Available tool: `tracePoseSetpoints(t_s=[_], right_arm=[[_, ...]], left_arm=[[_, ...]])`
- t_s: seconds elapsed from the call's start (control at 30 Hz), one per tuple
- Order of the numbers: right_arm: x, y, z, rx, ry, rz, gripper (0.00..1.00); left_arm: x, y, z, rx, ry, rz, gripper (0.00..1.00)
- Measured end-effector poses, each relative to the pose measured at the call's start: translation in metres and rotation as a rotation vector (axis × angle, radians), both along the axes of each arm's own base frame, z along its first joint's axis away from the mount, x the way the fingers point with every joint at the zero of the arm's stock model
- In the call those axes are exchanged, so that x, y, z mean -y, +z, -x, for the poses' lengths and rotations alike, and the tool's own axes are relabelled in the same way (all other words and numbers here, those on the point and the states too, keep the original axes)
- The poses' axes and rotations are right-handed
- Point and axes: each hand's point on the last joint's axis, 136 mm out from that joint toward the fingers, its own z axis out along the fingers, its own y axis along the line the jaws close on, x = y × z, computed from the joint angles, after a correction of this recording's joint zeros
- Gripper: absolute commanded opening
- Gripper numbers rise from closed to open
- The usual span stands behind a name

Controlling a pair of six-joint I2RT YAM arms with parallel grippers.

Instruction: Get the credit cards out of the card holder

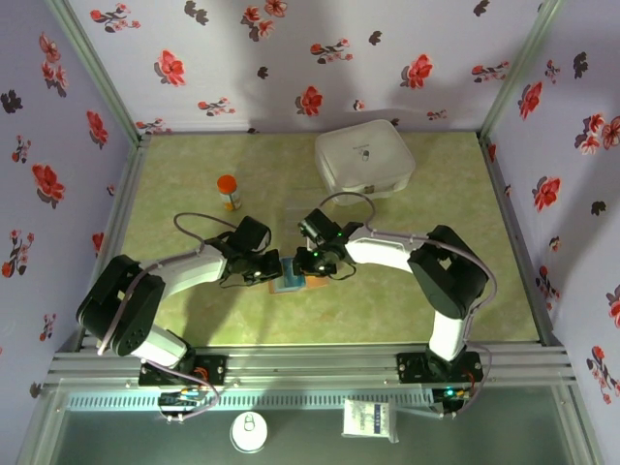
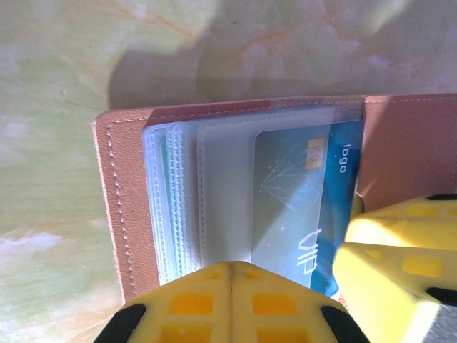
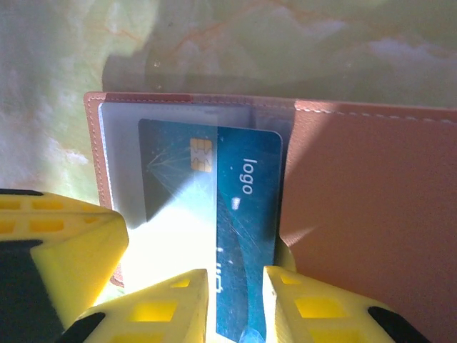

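Right gripper (image 3: 235,304) straddles blue card (image 3: 246,214), half out of card holder (image 3: 371,207); left gripper (image 2: 232,304) shut at wallet's six o'clock; none freed.

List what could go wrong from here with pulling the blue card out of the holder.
1. The right end effector straddles only the blue card's bottom edge, so it may slip off.
2. The card sits half inside a clear sleeve, which could drag out with it.
3. The shut left end effector only presses the card holder, which may shift.

Both arms meet mid-bench over the card holder (image 1: 288,282); orange bottle (image 1: 229,192) back left, white case (image 1: 364,162) back right.
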Motion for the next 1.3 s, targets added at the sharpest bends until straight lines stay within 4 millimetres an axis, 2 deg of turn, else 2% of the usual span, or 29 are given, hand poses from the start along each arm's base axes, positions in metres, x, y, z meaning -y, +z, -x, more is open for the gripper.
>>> tracePoseSetpoints(t_s=[0.27, 0.63, 0.87, 0.97, 1.1, 1.3], right_arm=[[0.006, 0.011, 0.002, 0.029, -0.017, -0.023, 0.31], [0.007, 0.006, -0.001, 0.001, -0.059, -0.121, 0.29], [0.004, 0.011, -0.009, 0.004, -0.069, -0.159, 0.29], [0.005, 0.009, -0.010, -0.003, -0.073, -0.160, 0.29], [0.007, 0.002, -0.010, -0.020, -0.075, -0.153, 0.29], [0.007, -0.004, -0.009, -0.041, -0.071, -0.165, 0.28]], left_arm=[[-0.002, -0.003, 0.000, -0.005, 0.004, -0.016, 0.00], [-0.003, -0.003, 0.000, 0.000, 0.005, -0.024, 0.00], [0.011, 0.008, 0.000, 0.017, -0.027, -0.010, 0.00], [0.016, 0.009, 0.000, 0.019, -0.039, -0.009, 0.00], [0.013, -0.005, 0.002, -0.009, -0.039, -0.045, 0.00], [0.013, -0.004, 0.001, -0.004, -0.036, -0.044, 0.00]])
